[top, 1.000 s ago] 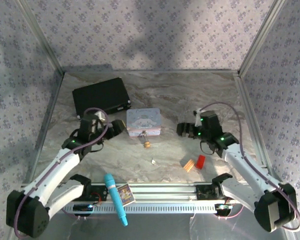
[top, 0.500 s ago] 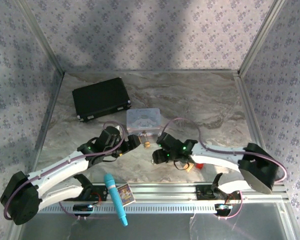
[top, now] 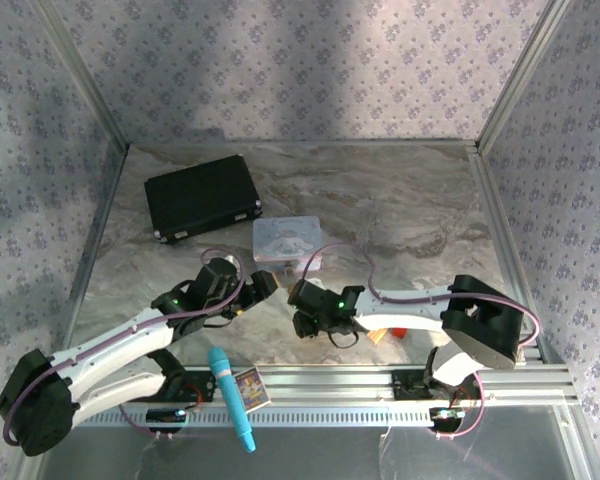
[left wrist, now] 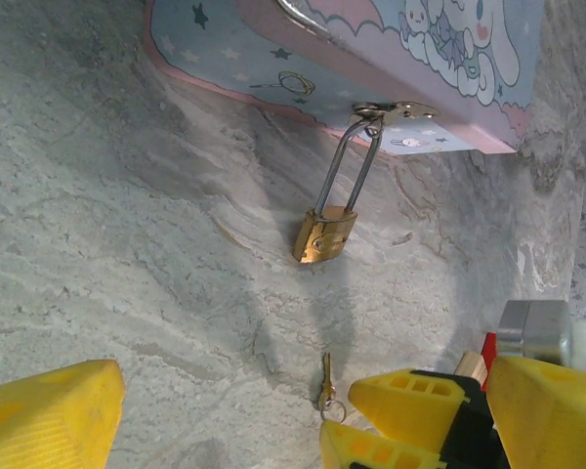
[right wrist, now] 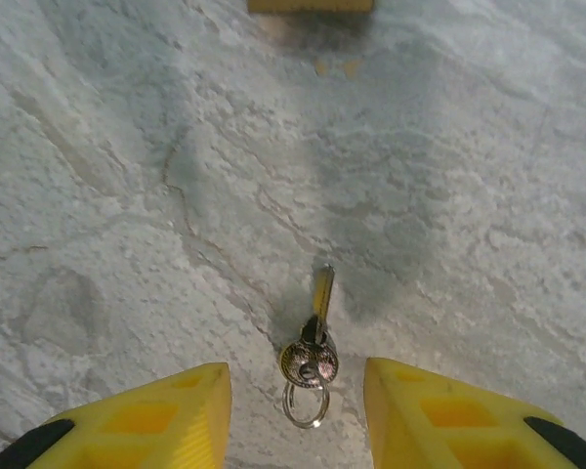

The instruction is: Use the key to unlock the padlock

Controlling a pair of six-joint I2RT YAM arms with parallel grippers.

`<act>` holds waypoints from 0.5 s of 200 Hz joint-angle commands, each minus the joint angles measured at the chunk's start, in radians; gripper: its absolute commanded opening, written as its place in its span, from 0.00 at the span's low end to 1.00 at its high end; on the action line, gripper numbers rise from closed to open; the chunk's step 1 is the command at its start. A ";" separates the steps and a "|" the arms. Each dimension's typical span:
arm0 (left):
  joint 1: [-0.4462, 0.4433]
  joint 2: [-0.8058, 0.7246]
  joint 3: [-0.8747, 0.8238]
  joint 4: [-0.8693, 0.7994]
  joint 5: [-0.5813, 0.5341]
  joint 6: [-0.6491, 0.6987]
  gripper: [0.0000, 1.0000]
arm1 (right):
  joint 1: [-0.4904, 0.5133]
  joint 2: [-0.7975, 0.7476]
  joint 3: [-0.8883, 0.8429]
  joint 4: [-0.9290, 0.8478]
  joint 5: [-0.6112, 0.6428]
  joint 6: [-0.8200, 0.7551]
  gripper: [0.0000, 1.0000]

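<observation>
My right fingers point(right wrist: 142, 420) stand apart, one on each side of the key point(right wrist: 313, 337), and as far as I can tell they touch neither its blade nor its ring. The key lies flat on the marbled surface point(right wrist: 488, 147), ring end toward me, blade pointing away. A tan-yellow edge point(right wrist: 311, 5) is cut off at the top of that view; I cannot say what it is.

My left fingers point(left wrist: 54, 415) are wide apart and hold nothing. Ahead of them the padlock point(left wrist: 324, 234) lies on the surface, its shackle hooked through the hasp of the pastel tin box point(left wrist: 273, 59), which runs out of frame. The key lies near the padlock, not touching it. At the lower right, yellow pieces overlap, and I cannot sort my own finger from the other arm's. A sliver of a red block point(left wrist: 488, 347) peeks out behind them.
</observation>
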 commanded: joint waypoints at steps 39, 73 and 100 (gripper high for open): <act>-0.014 0.025 0.009 0.028 -0.030 -0.017 0.95 | 0.019 0.060 0.032 -0.021 0.053 0.058 0.27; -0.016 0.043 0.005 0.038 -0.035 -0.020 0.95 | -0.009 0.057 0.022 0.027 0.001 0.022 0.04; -0.025 0.044 -0.009 0.067 -0.033 -0.032 0.92 | -0.022 0.021 0.011 0.027 -0.018 -0.007 0.00</act>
